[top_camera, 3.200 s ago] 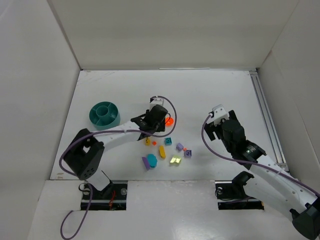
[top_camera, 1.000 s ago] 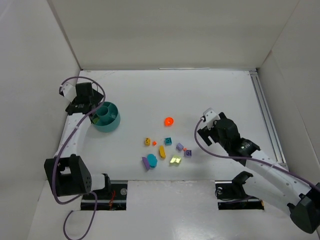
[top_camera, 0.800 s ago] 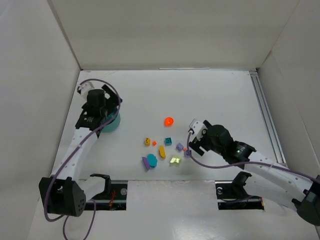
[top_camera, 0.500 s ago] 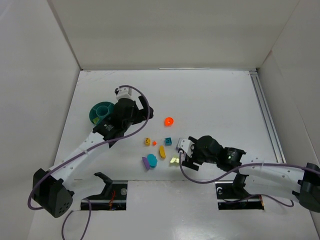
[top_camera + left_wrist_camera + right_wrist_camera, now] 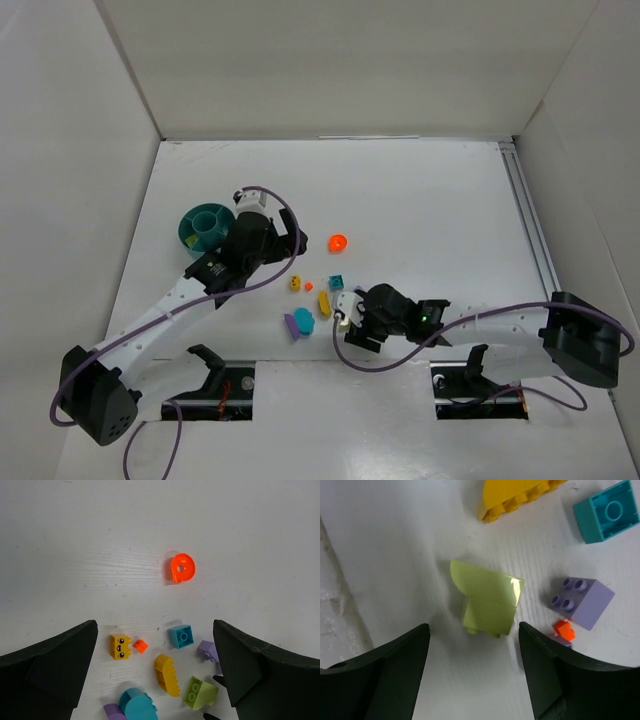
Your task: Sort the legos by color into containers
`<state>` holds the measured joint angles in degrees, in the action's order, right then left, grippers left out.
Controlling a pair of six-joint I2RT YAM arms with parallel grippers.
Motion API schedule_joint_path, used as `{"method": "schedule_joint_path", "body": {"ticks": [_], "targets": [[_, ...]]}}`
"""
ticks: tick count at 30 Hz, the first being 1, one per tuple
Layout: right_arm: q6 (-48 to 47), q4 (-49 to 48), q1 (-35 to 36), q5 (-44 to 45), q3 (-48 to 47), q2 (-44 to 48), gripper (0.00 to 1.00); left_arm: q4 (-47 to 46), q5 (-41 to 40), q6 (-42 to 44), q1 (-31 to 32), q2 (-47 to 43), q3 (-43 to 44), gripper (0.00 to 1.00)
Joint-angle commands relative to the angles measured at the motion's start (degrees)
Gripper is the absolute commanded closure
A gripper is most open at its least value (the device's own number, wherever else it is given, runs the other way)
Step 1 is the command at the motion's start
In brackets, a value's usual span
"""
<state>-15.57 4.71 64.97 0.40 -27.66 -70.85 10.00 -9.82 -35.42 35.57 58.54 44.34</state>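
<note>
The legos lie loose in a cluster on the white table. In the left wrist view I see an orange round piece (image 5: 182, 568), a yellow face block (image 5: 120, 646), a teal block (image 5: 181, 635), a yellow curved piece (image 5: 167, 675) and a lime green piece (image 5: 201, 692). My left gripper (image 5: 155, 630) hangs open above them, holding nothing. My right gripper (image 5: 474, 630) is low over the table, open, its fingertips just short of the lime green piece (image 5: 487, 605) and on either side of it. The teal dish (image 5: 205, 225) stands at the left, behind the left arm.
A purple block (image 5: 579, 600) and a tiny orange piece (image 5: 563, 630) lie just right of the lime piece. A teal and purple pair (image 5: 298, 322) sits at the cluster's near left. White walls box in the table on three sides.
The left arm has swung from the dish rightward to above the cluster. The right arm has reached left and down to the lime green piece, its jaws narrowing.
</note>
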Motion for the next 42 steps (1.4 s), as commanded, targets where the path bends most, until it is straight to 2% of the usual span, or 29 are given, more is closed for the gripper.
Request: {"method": "schedule_joint_path", "body": {"ticks": [1, 7, 12, 14, 15, 20, 24, 32, 33, 36, 42], "targets": [[2.6, -6.6, 0.3, 2.6, -3.0, -3.2, 0.23, -1.5, 0.8, 0.4, 0.3, -1.7, -0.7, 0.01], [3.2, -9.0, 0.3, 3.5, -4.2, -7.7, 0.28, -1.5, 1.3, 0.4, 0.8, -2.2, -1.3, 0.01], [4.9, -9.0, 0.3, 4.0, -4.2, -8.3, 0.42, -1.5, 1.8, -0.1, 0.8, -2.2, -1.8, 0.01], [5.5, -9.0, 0.3, 4.0, -3.7, -7.6, 0.41, -1.5, 1.8, -0.1, 0.8, -2.2, -1.8, 0.01], [5.6, -9.0, 0.3, 4.0, -3.0, -7.6, 0.35, -1.5, 1.8, -0.1, 0.8, -2.2, -1.8, 0.01], [9.0, -7.9, 0.3, 4.0, -0.3, -5.8, 0.25, -1.5, 1.8, -0.6, 0.8, -3.3, -2.3, 0.01], [12.1, -7.4, 0.3, 4.5, 0.8, -5.3, 0.25, -1.5, 1.3, -0.6, 0.8, -3.3, -2.3, 0.01], [13.3, -6.8, 0.3, 5.0, 0.9, -5.3, 0.5, -0.9, 1.8, -0.6, 0.8, -2.3, -1.3, 0.01], [13.3, -6.8, 0.3, 5.0, 0.9, -5.3, 0.57, -0.9, 1.8, -0.6, 0.8, -2.3, -1.3, 0.01], [12.2, -6.8, 0.3, 4.3, 0.9, -4.0, 0.7, -0.9, 3.0, -0.1, 0.8, -2.3, -1.3, 0.01], [5.3, -6.8, 0.3, 4.9, 0.3, 3.3, 0.75, -6.3, 12.8, 4.2, 0.8, -2.8, -3.6, 0.01]]}}
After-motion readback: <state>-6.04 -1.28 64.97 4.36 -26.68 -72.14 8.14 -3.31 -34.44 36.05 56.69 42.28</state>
